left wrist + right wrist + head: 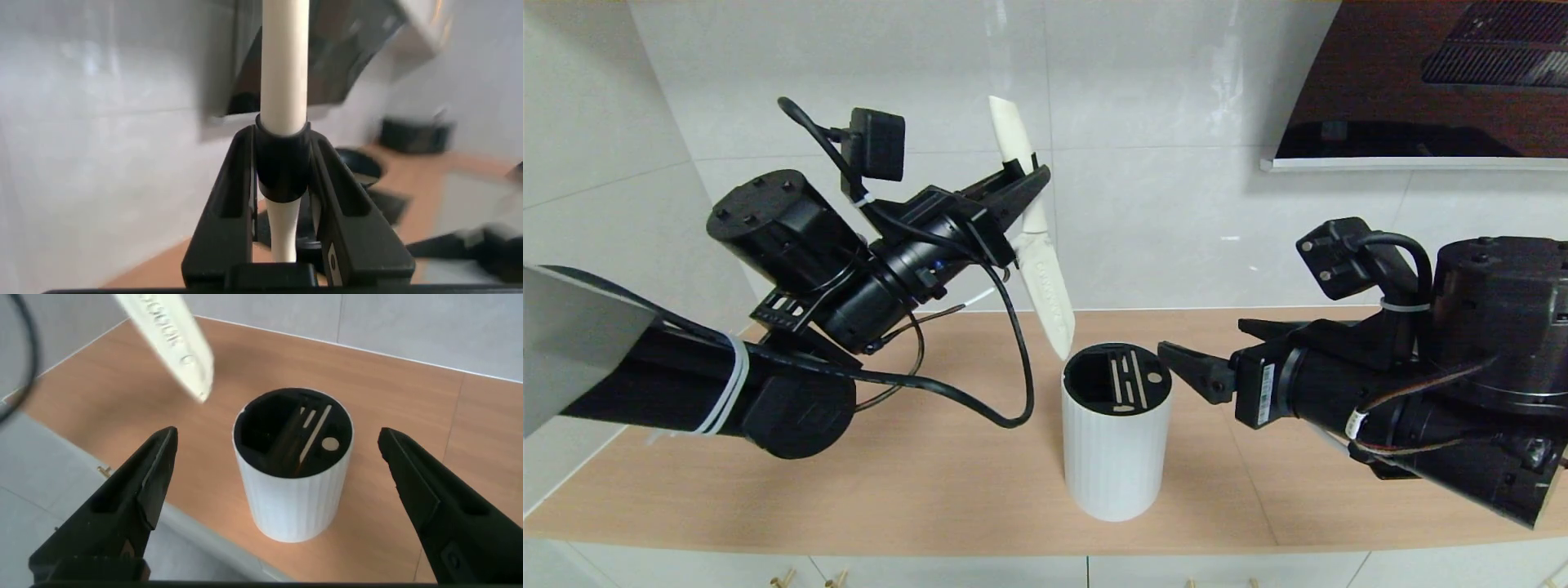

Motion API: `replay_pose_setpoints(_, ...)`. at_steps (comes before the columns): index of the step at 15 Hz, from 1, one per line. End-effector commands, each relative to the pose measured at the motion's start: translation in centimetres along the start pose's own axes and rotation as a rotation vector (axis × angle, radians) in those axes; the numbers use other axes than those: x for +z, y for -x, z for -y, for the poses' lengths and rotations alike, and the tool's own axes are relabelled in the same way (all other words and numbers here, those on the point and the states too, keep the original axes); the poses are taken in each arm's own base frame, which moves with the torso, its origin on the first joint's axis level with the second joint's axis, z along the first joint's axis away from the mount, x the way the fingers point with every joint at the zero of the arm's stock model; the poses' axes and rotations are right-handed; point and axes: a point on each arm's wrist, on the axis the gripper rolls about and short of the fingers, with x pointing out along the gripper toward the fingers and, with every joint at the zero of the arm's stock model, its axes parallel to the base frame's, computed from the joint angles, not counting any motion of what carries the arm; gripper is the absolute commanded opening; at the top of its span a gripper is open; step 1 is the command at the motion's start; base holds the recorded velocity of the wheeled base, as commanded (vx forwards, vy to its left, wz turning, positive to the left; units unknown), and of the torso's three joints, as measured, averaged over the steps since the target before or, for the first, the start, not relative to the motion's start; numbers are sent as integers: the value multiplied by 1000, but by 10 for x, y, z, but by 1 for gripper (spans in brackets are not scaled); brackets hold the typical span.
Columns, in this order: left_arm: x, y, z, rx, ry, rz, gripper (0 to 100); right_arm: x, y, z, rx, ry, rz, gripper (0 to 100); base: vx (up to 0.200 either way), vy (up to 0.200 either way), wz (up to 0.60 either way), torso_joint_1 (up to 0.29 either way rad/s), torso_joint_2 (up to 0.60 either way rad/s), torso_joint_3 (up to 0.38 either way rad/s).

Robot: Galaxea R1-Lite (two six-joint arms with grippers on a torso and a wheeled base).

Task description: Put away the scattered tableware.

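Observation:
A white knife hangs tilted in the air, its tip just above the left rim of a white ribbed cylinder holder. My left gripper is shut on the knife around the middle of its handle; in the left wrist view the gripper clamps the white handle. The holder stands upright on the wooden counter and has a dark inside with slotted dividers. My right gripper is open, level with the holder's rim on its right. In the right wrist view the open gripper faces the holder, with the knife tip above it.
A white tiled wall backs the counter. A dark range hood hangs at the upper right. The counter's front edge runs just below the holder, with cabinet fronts underneath. Bare counter lies to the left and right of the holder.

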Motion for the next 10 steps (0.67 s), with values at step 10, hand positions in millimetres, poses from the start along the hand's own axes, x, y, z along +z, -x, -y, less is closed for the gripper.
replay_pose_setpoints(10,-54,-16,23,-82,-58,-9,0,-5,-3,0,-5,6,-18,100,0,0,0,0,0,0)
